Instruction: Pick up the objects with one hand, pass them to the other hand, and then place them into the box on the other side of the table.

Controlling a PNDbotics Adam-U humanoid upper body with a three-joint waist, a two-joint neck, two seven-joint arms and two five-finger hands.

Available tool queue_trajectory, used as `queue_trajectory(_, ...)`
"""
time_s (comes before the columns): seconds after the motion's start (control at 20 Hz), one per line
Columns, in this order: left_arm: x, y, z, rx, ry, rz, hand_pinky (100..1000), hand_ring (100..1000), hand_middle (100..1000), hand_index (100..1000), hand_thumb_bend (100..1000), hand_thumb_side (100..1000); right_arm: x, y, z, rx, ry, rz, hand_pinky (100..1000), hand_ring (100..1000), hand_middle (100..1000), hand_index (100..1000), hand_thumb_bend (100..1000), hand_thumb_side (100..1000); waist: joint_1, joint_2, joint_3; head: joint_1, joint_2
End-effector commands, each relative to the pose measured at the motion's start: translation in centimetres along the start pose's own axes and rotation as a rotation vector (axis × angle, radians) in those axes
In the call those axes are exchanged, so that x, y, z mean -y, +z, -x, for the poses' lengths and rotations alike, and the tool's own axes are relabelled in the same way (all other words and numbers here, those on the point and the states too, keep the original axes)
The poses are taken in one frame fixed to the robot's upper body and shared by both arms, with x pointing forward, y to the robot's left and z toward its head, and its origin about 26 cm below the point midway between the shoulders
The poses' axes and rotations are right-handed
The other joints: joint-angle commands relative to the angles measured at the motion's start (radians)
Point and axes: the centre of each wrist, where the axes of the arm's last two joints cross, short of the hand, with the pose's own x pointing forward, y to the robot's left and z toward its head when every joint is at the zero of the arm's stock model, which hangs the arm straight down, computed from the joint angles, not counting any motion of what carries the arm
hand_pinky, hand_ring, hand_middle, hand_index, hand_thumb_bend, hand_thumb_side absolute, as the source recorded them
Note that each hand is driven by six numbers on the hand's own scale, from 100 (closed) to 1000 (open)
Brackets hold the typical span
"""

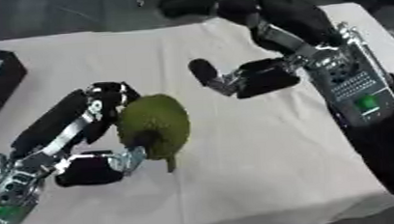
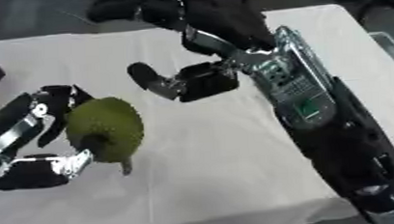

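White cloth covers the table we work over, and the dark corner of a black box shows at its left edge. Our left hand holds the bumpy green jackfruit-shaped fruit well above the cloth near the table's left side, its short stem pointing down. We judge it is to go into the black box next, since the task calls for placing it in the box after the pass.

Its fingers curl over the fruit's top and left flank while the thumb presses in from below, so the fruit sits pinched between them.

Our right hand hangs near the fruit but apart from it, touching nothing. Its fingers reach toward the fruit, fairly straight and relaxed rather than curled, open after letting it go. The handover, by our reading, is already done.
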Motion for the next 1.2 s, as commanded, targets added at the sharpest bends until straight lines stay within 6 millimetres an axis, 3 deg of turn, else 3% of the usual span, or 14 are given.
queue_trajectory(0.05, -1.9, 0.9, 0.6, -0.059, -0.073, -0.072, 530, 100, 641, 681, 100, 376, 1.6, 0.5, 0.2, -0.023, 0.046, 0.052, 754, 786, 838, 929, 100, 100, 0.001, -0.021, -0.004, 0.024, -0.003)
queue_trajectory(0.15, -3.3, 2.0, 1.6, -0.148, -0.143, -0.137, 533, 100, 637, 681, 100, 360, 1.9, 1.3, 0.4, -0.063, 0.061, 0.099, 746, 779, 829, 923, 100, 100, 0.004, -0.024, -0.009, 0.121, -0.003)
queue_trajectory(0.3, -5.7, 4.0, 3.0, -0.341, -0.257, -0.249, 540, 100, 621, 676, 100, 228, 1.8, 2.3, 0.6, -0.109, 0.078, 0.123, 738, 772, 820, 916, 100, 100, 0.013, -0.027, -0.019, 0.292, -0.003)
queue_trajectory(0.45, -8.3, 5.6, 3.9, -0.544, -0.381, -0.353, 548, 100, 605, 669, 100, 157, 1.3, 2.9, 0.5, -0.138, 0.074, 0.117, 728, 767, 813, 912, 100, 100, 0.018, -0.029, -0.029, 0.373, -0.003)
queue_trajectory(0.6, -10.6, 7.0, 6.3, -0.776, -0.5, -0.427, 568, 100, 596, 670, 100, 115, 0.7, 3.6, 0.3, -0.163, 0.058, 0.111, 721, 761, 804, 908, 100, 100, 0.016, -0.031, -0.045, 0.394, -0.003)
queue_trajectory(0.95, -14.3, 11.9, 16.1, -1.283, -0.664, -0.491, 608, 100, 651, 723, 100, 110, 0.2, 4.1, 0.2, -0.177, 0.035, 0.095, 713, 754, 790, 904, 100, 100, 0.008, -0.015, -0.09, 0.395, -0.008)
queue_trajectory(1.1, -15.0, 13.9, 18.2, -1.405, -0.648, -0.577, 657, 100, 803, 874, 102, 318, 0.1, 4.3, 0.1, -0.183, 0.03, 0.095, 707, 750, 783, 902, 100, 100, 0.003, 0.0, -0.107, 0.385, -0.024)
queue_trajectory(1.15, -14.9, 14.3, 18.7, -1.425, -0.626, -0.594, 689, 100, 865, 945, 247, 470, 0.0, 4.4, 0.1, -0.186, 0.028, 0.093, 706, 750, 782, 901, 100, 100, 0.001, 0.004, -0.111, 0.382, -0.027)
queue_trajectory(1.2, -14.8, 14.6, 19.1, -1.441, -0.6, -0.602, 695, 100, 886, 972, 322, 533, 0.0, 4.5, 0.2, -0.19, 0.026, 0.09, 706, 749, 781, 901, 100, 100, -0.001, 0.008, -0.114, 0.38, -0.03)
